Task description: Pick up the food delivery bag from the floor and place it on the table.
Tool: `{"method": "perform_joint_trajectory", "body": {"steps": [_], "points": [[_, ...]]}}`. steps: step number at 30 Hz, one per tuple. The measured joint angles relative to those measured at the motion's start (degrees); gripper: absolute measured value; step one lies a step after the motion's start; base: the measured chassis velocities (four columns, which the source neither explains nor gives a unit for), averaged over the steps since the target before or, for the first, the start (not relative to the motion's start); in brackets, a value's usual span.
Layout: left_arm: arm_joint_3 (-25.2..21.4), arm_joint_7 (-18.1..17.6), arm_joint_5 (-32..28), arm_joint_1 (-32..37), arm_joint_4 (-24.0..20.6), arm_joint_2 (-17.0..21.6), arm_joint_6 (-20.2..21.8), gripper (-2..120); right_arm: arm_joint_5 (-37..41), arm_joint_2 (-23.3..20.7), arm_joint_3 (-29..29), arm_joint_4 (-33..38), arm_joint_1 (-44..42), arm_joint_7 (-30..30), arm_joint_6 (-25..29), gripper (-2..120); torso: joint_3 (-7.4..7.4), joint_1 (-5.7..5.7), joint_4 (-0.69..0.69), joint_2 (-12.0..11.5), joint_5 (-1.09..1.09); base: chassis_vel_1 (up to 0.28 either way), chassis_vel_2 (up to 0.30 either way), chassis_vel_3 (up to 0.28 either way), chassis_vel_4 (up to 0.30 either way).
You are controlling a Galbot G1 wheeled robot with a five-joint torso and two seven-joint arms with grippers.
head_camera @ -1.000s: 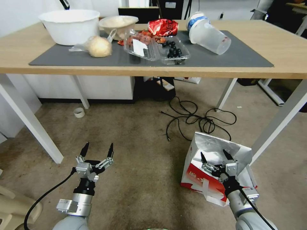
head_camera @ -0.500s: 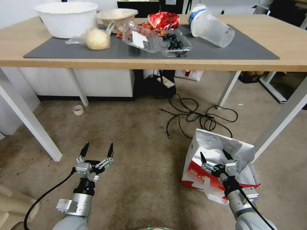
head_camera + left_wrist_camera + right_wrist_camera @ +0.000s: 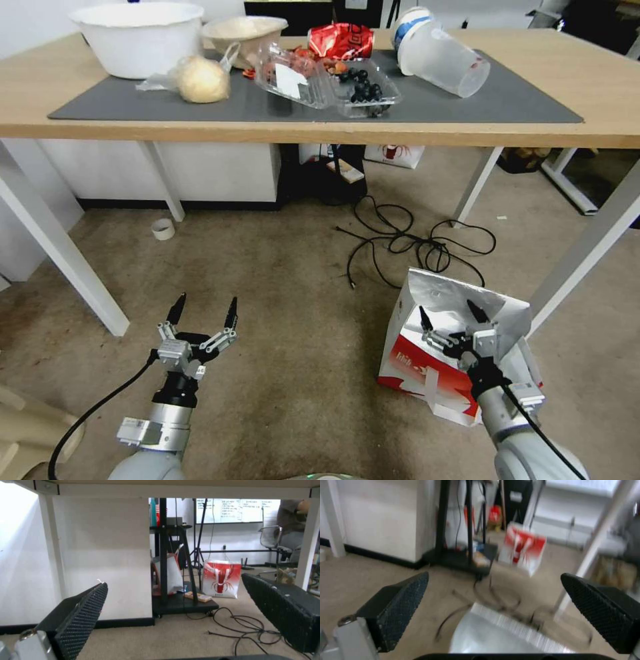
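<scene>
Now | right pincer [image 3: 452,318] open over food delivery bag [image 3: 417,357] | left pincer [image 3: 203,312] open

large boxy white food delivery bag with silver foil lining [image 3: 440,313] on stained brown-grey floor [image 3: 287,280], robot's right, beside white table leg [image 3: 587,247] | tangled black cables [image 3: 413,247] just behind bag | long light-wood table [image 3: 600,87] farther behind

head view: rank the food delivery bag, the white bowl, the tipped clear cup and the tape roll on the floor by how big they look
1. food delivery bag, nearest the camera, which may flatter it
2. white bowl, close behind it; its top is just in view
3. tipped clear cup
4. tape roll, clearly smallest
</scene>
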Motion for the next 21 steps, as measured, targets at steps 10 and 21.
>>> {"method": "perform_joint_trajectory", "body": {"steps": [10,21], "points": [[1.5,-1.4,0.8,-1.3,0.0,0.8,-0.1,100,1.1,-19.9,-3.2,-11.6,14.2,-13.9,-4.5,100,0.0,0.04,0.09,0.1,0.01,0.0,0.0,0.0,0.0],[4.3,-1.6,0.1,-2.4,0.2,1.8,1.3,100,-2.9,-29.1,-14.6,-25.3,30.0,-25.3,-7.3,100,0.0,0.06,0.05,0.2,-0.02,0.0,0.0,0.0,0.0]]}}
